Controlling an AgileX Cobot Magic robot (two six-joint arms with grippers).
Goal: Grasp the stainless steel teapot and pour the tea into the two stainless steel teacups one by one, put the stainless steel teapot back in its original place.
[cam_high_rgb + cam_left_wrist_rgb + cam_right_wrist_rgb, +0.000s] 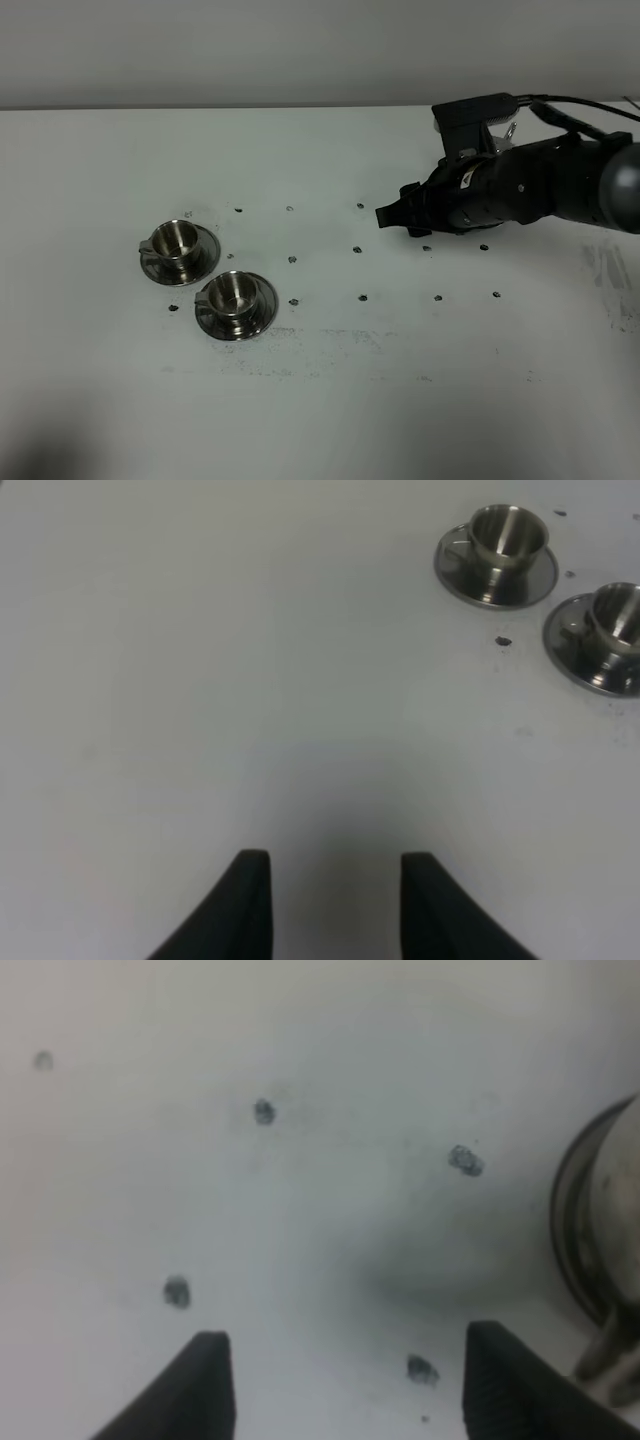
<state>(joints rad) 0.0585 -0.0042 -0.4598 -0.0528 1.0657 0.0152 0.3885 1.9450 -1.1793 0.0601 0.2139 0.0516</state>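
Note:
Two small steel teacups on round saucers stand at the table's left: the far one (177, 240) and the near one (233, 293). Both also show in the left wrist view (508, 532) (620, 615). My right gripper (390, 215) (350, 1390) is open and empty over bare table right of centre. A shiny rounded steel body (600, 1230), apparently the teapot, is cut off at the right wrist view's edge, beside one finger. From above, my right arm hides most of it; a bit of steel (508, 132) shows behind the arm. My left gripper (335, 905) is open, empty, apart from the cups. The ringed disc is hidden.
The white table (330, 400) has rows of small dark marks (362, 297) across its middle. A wall runs along the table's far edge. My right arm (540, 185) and its cables reach in from the right.

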